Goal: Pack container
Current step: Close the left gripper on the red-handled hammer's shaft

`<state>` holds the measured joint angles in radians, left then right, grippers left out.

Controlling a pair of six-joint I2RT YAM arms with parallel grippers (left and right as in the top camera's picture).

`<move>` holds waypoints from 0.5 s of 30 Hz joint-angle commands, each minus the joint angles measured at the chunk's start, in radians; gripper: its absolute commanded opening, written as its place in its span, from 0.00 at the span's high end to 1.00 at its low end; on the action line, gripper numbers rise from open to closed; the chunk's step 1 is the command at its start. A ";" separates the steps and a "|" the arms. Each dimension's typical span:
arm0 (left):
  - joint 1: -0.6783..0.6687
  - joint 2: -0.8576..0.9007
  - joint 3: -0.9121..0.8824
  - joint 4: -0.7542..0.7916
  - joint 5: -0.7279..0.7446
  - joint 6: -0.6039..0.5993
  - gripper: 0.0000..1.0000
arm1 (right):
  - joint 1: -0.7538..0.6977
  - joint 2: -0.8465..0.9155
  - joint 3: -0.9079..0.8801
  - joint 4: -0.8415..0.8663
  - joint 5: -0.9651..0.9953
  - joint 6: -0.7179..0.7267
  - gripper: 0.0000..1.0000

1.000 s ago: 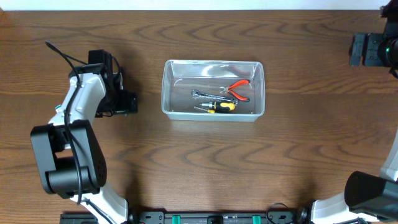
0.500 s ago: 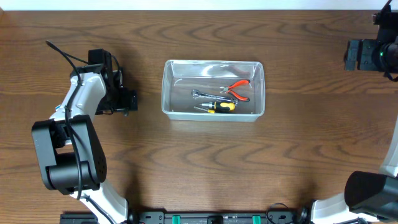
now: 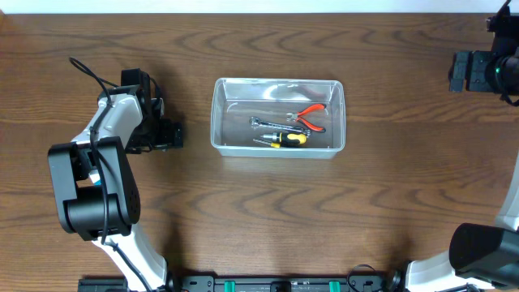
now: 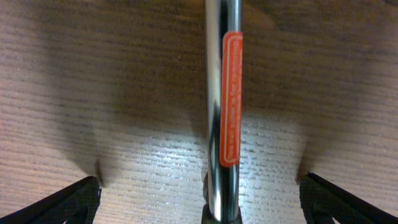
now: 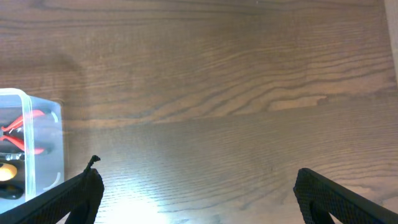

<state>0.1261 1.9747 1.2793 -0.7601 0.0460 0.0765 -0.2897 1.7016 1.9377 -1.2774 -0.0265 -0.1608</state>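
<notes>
The clear plastic container [image 3: 277,81] stands mid-table and holds red-handled pliers [image 3: 311,116], a yellow-and-black screwdriver [image 3: 285,139] and a small wrench [image 3: 263,122]. My left gripper [image 3: 166,134] is low over the table to the container's left. In the left wrist view its jaws [image 4: 199,182] are wide open, with a chrome tool shaft bearing a red label [image 4: 224,106] lying on the wood between them; neither finger touches it. This tool is hidden under the gripper in the overhead view. My right gripper [image 3: 466,71] is open and empty at the far right [image 5: 198,174].
The container's corner [image 5: 55,134] and the pliers [image 5: 22,132] show at the left edge of the right wrist view. Bare brown wood surrounds the container. The arm bases stand at the front left and front right.
My left gripper has moved slightly down, towards the table. My right gripper moved a little left early on, then stayed still. The container's contents are unchanged.
</notes>
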 commanded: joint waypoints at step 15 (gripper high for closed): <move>0.000 0.031 -0.001 0.014 0.006 0.006 0.03 | -0.003 0.000 -0.004 0.002 -0.004 0.018 0.01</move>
<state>0.1261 1.9800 1.2793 -0.7467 0.0463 0.0776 -0.2897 1.7016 1.9377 -1.2774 -0.0265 -0.1604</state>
